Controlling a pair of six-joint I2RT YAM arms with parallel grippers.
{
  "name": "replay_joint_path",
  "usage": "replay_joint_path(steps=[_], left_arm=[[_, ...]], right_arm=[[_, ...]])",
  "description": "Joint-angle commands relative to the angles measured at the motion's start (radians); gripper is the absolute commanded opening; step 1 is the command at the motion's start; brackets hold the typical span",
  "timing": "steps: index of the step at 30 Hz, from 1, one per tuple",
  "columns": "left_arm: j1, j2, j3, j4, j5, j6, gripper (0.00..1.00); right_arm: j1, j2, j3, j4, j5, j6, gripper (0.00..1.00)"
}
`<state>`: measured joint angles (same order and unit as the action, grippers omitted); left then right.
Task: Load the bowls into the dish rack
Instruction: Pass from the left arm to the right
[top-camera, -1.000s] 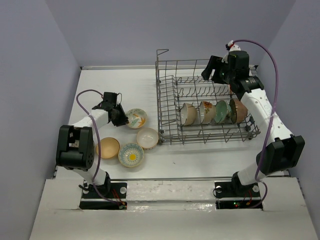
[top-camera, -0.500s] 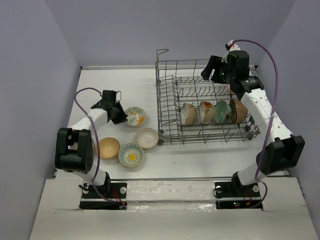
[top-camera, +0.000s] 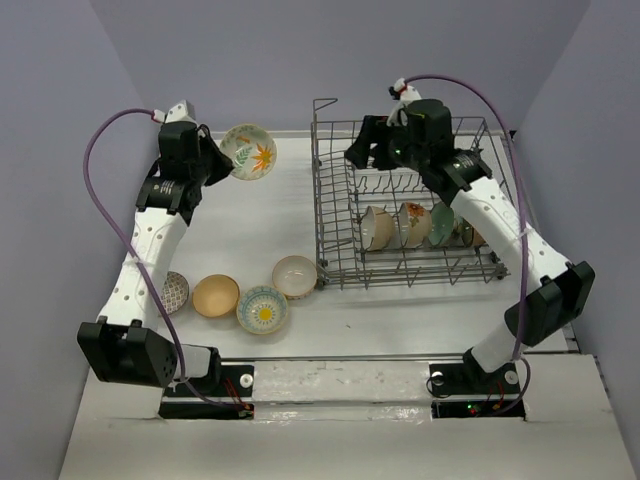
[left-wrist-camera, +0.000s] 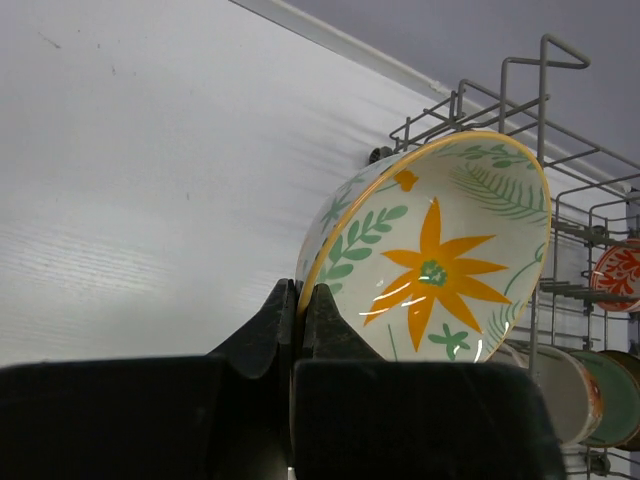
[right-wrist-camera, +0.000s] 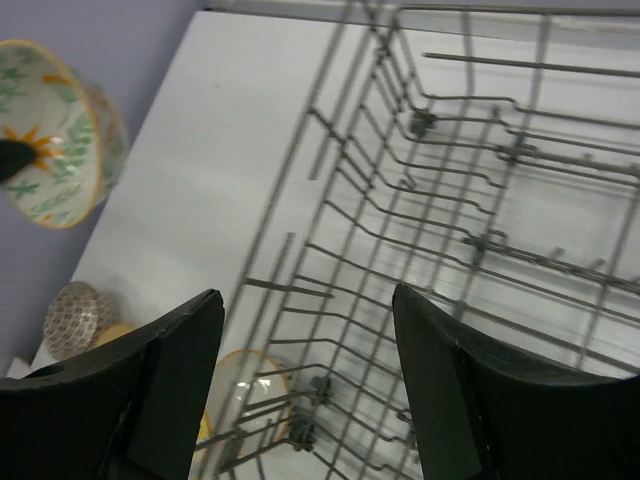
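One bowl, the floral bowl (top-camera: 247, 152), was in hand at inspection. It was cream, yellow-rimmed, with an orange flower and green fronds painted inside. It was held in the air, tilted on edge, above the far left of the table (top-camera: 265, 205). It sat left of the dish rack (top-camera: 340, 215) and well apart from it. The left gripper (left-wrist-camera: 298, 300) was clamped on its rim, one finger inside the wall and one outside, the jaws nearly together on the thin ceramic.

Four bowls stood on edge in the rack's near row: the cream bowl (top-camera: 375, 228), the red-orange bowl (top-camera: 412, 224), the teal bowl (top-camera: 441, 222) and the brown bowl (top-camera: 472, 231). Four more lay on the table by the left arm: the white bowl (top-camera: 296, 276), the blue-rimmed bowl (top-camera: 262, 308), the tan bowl (top-camera: 215, 296) and the speckled bowl (top-camera: 176, 292), the last partly hidden behind the arm.

The right gripper (right-wrist-camera: 305, 300) hung over the rack's far left corner with its jaws apart and nothing between them.

Step judged: carrying the floral bowl toward the rack. The next move calls for handing the bowl over to the right gripper. The rim grip is narrow, so the glazed bowl may swing.
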<state>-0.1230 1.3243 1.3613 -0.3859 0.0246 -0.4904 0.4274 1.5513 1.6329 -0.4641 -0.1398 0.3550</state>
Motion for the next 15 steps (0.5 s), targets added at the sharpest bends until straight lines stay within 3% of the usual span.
replay_joint_path(steps=[1, 10, 15], left_arm=[[-0.012, -0.014, 0.061, -0.027, 0.001, 0.026, 0.00], [-0.122, 0.009, 0.119, -0.050, -0.014, 0.027, 0.00], [-0.185, 0.012, 0.151, -0.057, -0.063, 0.019, 0.00]], right_arm=[[0.128, 0.053, 0.129, 0.044, 0.006, -0.004, 0.73], [0.292, 0.213, 0.326, -0.007, 0.109, -0.039, 0.73], [0.301, 0.262, 0.366, -0.031, 0.174, -0.051, 0.73]])
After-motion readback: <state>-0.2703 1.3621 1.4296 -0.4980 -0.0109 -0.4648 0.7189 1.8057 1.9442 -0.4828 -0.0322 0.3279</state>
